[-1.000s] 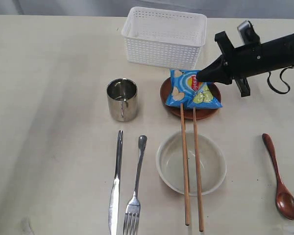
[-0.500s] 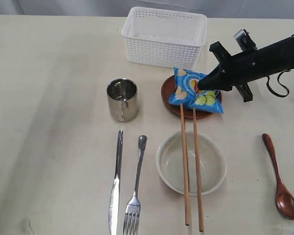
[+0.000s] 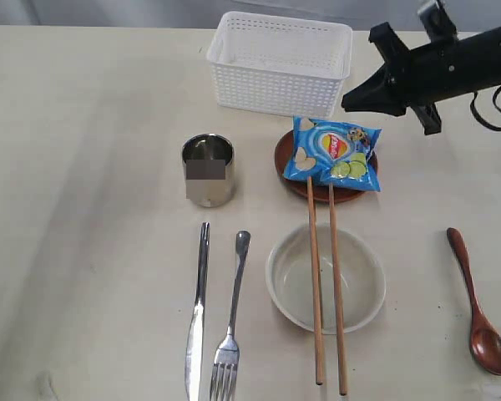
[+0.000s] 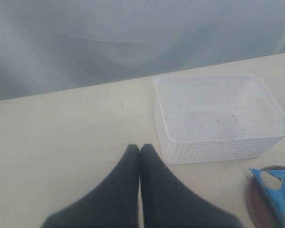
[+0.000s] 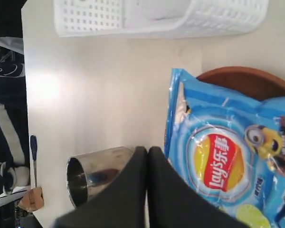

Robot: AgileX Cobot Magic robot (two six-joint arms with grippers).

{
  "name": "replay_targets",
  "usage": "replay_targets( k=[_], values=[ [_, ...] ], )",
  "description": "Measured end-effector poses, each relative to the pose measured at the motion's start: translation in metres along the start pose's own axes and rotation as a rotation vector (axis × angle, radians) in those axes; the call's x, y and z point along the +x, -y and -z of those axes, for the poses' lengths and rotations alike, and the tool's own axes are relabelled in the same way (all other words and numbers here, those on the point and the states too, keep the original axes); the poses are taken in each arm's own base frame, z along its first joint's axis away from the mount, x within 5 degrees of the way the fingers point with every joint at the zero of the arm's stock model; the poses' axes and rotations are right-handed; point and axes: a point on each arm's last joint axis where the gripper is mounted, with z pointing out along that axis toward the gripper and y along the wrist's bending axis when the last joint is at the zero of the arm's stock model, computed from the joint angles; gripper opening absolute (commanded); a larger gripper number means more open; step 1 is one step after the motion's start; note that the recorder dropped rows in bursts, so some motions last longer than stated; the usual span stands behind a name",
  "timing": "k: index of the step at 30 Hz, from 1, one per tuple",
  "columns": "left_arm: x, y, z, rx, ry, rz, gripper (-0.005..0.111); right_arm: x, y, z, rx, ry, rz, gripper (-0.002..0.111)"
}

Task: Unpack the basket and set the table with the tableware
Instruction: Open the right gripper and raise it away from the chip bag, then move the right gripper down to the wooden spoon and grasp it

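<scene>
I read the right gripper point(image 3: 348, 102) pressed together, empty (near the basket point(image 3: 280, 63)); the chips bag point(image 3: 331, 152) lies on the plate point(image 3: 281, 160), as served.

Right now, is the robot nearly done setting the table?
Nearly. Done: the basket is empty, and the cup, knife, fork, bowl, chopsticks, spoon and plate lie on the table. In hand: nothing; the left gripper and right gripper are shut and empty. Left: maybe moving the spoon.
</scene>
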Motion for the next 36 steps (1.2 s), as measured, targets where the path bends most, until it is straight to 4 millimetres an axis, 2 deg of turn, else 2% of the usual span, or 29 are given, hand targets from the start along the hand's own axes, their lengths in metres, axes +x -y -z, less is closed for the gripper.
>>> replay_targets(
  k=[2, 4, 5, 6, 7, 8, 9, 12, 13, 15, 16, 17, 18, 21, 24, 29, 36],
  values=[
    [0.0, 0.0, 0.0, 0.001, -0.005, 0.0, 0.0, 0.002, -0.01, 0.01, 0.012, 0.009, 0.05, 0.0],
    [0.002, 0.001, 0.003, 0.008, -0.026, -0.001, 0.0, 0.009, -0.022, 0.028, 0.088, -0.004, 0.157, 0.0],
    [0.001, 0.002, 0.007, 0.011, -0.03, -0.011, 0.0, 0.02, -0.029, 0.046, 0.185, -0.001, 0.226, 0.0],
    [0.0, 0.002, 0.01, 0.012, -0.026, -0.014, 0.0, 0.027, -0.031, 0.054, 0.246, -0.002, 0.26, 0.0],
    [-0.004, 0.003, 0.018, 0.014, -0.007, -0.018, 0.0, 0.045, -0.035, 0.077, 0.382, 0.021, 0.312, 0.0],
    [-0.006, 0.004, 0.022, 0.014, 0.005, -0.019, 0.0, 0.056, -0.039, 0.089, 0.435, 0.046, 0.324, 0.0],
    [-0.009, 0.004, 0.03, 0.015, 0.028, -0.023, 0.0, 0.087, -0.037, 0.106, 0.564, 0.067, 0.339, 0.0],
    [-0.013, 0.005, 0.039, 0.017, 0.058, -0.025, 0.0, 0.134, -0.03, 0.116, 0.692, 0.058, 0.376, 0.0],
    [-0.017, 0.006, 0.045, 0.015, 0.088, -0.026, 0.0, 0.16, -0.023, 0.116, 0.751, 0.024, 0.406, 0.002],
    [-0.02, 0.006, 0.052, 0.014, 0.117, -0.03, 0.0, 0.188, -0.011, 0.112, 0.801, -0.032, 0.422, 0.02],
    [-0.021, 0.007, 0.055, 0.014, 0.127, -0.031, 0.0, 0.195, -0.006, 0.109, 0.821, -0.045, 0.409, 0.034],
    [-0.019, 0.006, 0.057, 0.012, 0.132, -0.03, 0.0, 0.199, -0.002, 0.107, 0.845, -0.055, 0.397, 0.043],
    [-0.015, 0.006, 0.057, 0.011, 0.124, -0.029, 0.0, 0.198, -0.002, 0.106, 0.854, -0.048, 0.387, 0.047],
    [0.007, 0.003, 0.055, -0.002, 0.095, -0.023, 0.0, 0.193, 0.005, 0.099, 0.889, -0.088, 0.369, 0.037],
    [0.018, 0.002, 0.06, -0.011, 0.109, -0.022, 0.0, 0.181, 0.018, 0.08, 0.9, -0.135, 0.359, 0.039],
    [0.016, 0.002, 0.067, -0.015, 0.151, -0.023, 0.0, 0.17, 0.039, 0.053, 0.909, -0.182, 0.317, 0.041],
    [0.015, 0.002, 0.068, -0.016, 0.155, -0.023, 0.0, 0.166, 0.054, 0.038, 0.926, -0.22, 0.284, 0.041]
  ],
)
